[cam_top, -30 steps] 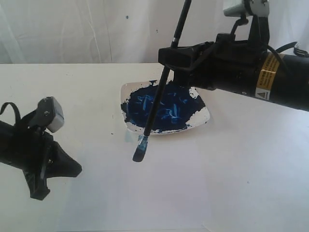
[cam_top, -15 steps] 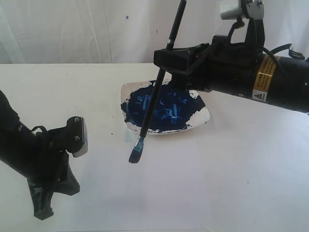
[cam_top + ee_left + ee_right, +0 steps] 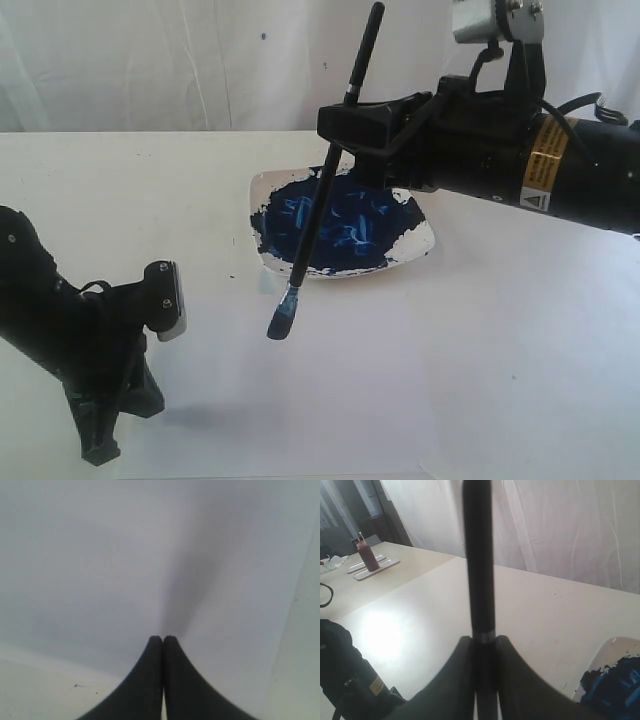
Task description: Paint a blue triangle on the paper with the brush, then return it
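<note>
My right gripper [image 3: 340, 120] is shut on the brush [image 3: 310, 225] and holds its black handle steeply tilted over the near edge of the dish. The blue-stained bristles [image 3: 281, 320] hang just above the paper [image 3: 330, 400]. In the right wrist view the brush handle [image 3: 478, 555] rises straight out from between the jaws of my right gripper [image 3: 483, 640]. My left gripper [image 3: 98, 452] is shut and points down at the front left; its tips [image 3: 163, 640] press together over the paper [image 3: 100, 555]. No blue triangle shows in any view.
A square white dish [image 3: 423, 240] filled with dark blue paint sits just behind the paper, and it also shows in the right wrist view [image 3: 602, 665]. The paper's edge meets the off-white tabletop [image 3: 305, 655]. A red bottle [image 3: 366, 555] stands on a far table.
My left arm has swung from the left edge toward the front, and its gripper now points down at the paper. The brush has shifted slightly left and stayed gripped.
</note>
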Controlling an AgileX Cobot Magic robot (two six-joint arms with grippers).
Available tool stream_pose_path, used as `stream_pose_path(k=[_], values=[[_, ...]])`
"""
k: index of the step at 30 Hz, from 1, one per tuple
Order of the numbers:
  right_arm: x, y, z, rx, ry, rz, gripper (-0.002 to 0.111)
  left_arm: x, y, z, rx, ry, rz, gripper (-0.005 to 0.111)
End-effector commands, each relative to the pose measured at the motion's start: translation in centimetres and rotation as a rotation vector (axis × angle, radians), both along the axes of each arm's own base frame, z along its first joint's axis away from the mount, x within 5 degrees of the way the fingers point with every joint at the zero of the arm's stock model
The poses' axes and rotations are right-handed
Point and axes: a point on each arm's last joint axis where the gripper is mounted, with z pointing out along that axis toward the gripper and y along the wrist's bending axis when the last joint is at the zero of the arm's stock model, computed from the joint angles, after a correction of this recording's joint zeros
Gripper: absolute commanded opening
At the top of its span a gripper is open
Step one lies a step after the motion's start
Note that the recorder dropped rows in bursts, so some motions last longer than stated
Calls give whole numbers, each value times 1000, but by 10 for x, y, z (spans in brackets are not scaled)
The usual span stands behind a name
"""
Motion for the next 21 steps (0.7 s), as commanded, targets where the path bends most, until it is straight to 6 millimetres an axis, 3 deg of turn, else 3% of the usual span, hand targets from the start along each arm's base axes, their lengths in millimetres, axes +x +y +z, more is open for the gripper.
stream_pose_path(k=[1, 21], values=[[0, -1, 1, 7, -10, 3, 0, -3, -2, -1, -7, 18, 5, 0], [3, 1, -4, 10, 11, -5, 0, -4, -2, -9, 5, 60, 3, 0]])
